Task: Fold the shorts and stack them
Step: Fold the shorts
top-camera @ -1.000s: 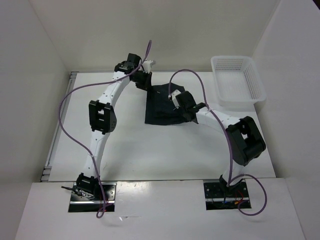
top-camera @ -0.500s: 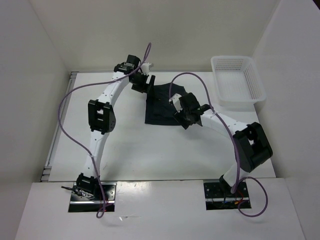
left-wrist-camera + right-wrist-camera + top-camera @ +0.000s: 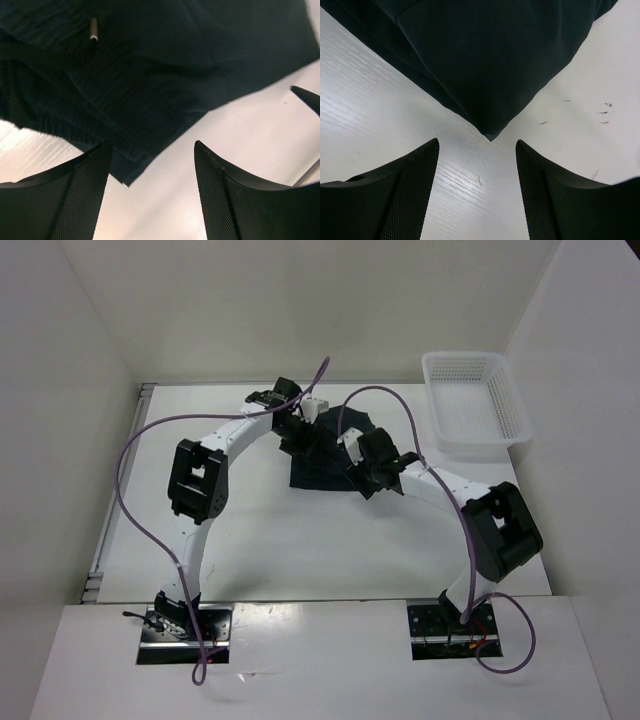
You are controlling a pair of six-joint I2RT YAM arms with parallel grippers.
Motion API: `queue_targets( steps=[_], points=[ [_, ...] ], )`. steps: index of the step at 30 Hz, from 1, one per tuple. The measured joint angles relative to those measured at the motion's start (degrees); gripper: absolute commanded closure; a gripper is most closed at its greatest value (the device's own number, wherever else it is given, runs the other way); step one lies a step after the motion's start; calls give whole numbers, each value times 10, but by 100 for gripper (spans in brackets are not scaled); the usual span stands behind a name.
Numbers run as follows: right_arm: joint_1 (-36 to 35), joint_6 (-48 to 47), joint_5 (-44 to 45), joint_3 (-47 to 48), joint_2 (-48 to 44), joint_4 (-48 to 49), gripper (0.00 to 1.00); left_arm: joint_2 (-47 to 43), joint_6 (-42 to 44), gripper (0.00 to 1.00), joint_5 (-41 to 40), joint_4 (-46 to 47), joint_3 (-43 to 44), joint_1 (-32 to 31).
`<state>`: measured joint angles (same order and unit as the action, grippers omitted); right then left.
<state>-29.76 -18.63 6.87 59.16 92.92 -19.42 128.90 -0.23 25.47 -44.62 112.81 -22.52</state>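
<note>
Left gripper (image 3: pixel 152 145): jaws wide, nothing held, just over an edge of the black soft fabric shorts (image 3: pixel 318 472). Right gripper (image 3: pixel 477 141): wide, empty, above a corner. Shorts lie mid-far on the white table (image 3: pixel 260 530).

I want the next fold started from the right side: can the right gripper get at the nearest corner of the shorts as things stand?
Probably yes. The right gripper hangs open right over that corner of the shorts, which lies flat on the table; nothing lies between.
</note>
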Motion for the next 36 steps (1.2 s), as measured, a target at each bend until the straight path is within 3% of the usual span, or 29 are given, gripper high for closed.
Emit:
queue_targets(
  steps=[6,9,13,14,15,17,19,23,33,36],
  points=[
    [-1,17,17,-40,6,44,32,37,0,30,-7,6,22,-1],
    [-1,33,27,-50,12,56,39,52,-2,43,-10,14,31,-1],
    [-1,53,36,-53,15,74,52,63,-2,69,-14,15,34,-1],
    [-1,58,38,-53,18,80,61,64,0,75,-14,15,34,-1],
    [-1,63,42,-53,22,86,67,65,0,87,-14,14,34,-1],
    [-1,72,50,-53,30,95,80,65,-2,98,-14,14,35,-1],
    [-1,81,59,-53,37,99,88,64,0,100,-14,14,35,1],
    [-1,88,65,-53,41,99,95,36,0,100,-11,15,8,10],
    [-1,73,63,-65,41,99,95,-70,0,100,24,-24,-39,37],
    [-3,70,61,-66,40,100,86,-72,0,100,22,-29,-71,35]
  ],
)
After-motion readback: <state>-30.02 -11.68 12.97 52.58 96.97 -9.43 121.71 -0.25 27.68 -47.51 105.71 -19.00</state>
